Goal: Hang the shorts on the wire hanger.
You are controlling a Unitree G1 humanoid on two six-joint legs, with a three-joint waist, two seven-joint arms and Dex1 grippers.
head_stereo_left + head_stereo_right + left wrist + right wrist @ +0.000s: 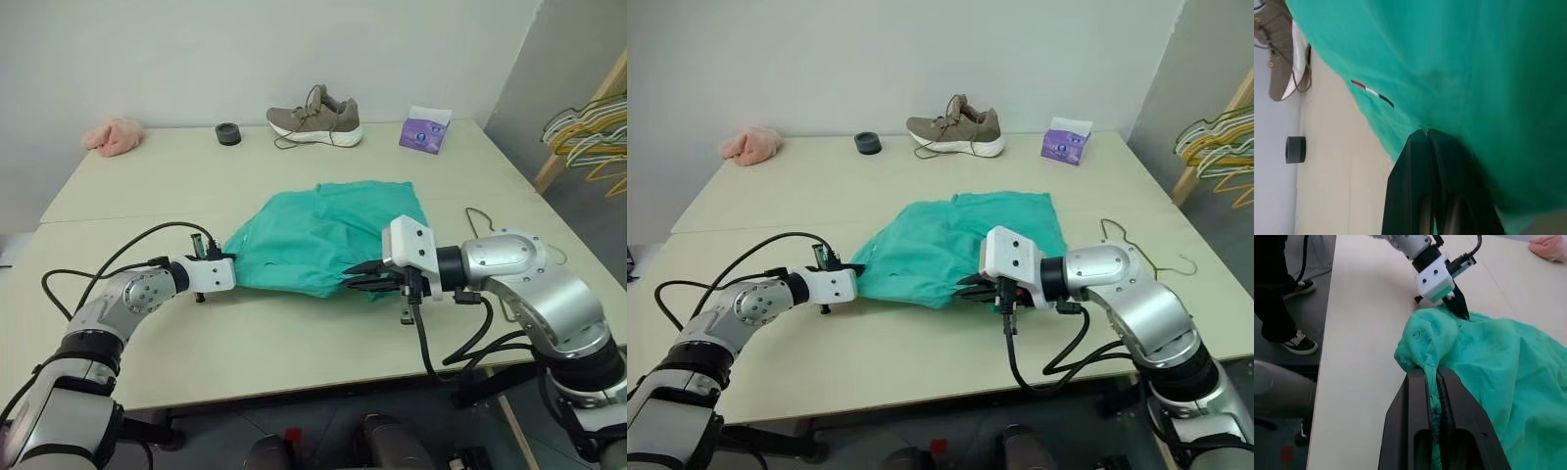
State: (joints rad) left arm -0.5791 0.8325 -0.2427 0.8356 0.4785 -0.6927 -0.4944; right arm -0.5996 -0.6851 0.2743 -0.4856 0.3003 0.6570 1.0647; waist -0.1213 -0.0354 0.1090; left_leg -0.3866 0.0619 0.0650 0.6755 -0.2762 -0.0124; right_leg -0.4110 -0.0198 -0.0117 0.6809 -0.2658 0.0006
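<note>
Holding the shorts in both pinched jaws, the left gripper and right gripper have started. The wire hanger lies on the table, not yet used.

Your robot has two shiny silver arms with round joints. Each arm ends in a white boxy block, and two flat black fingers stick out of it: the left gripper and the right gripper. Black cables loop along both arms. You can see small dark screws on the white blocks.
</note>
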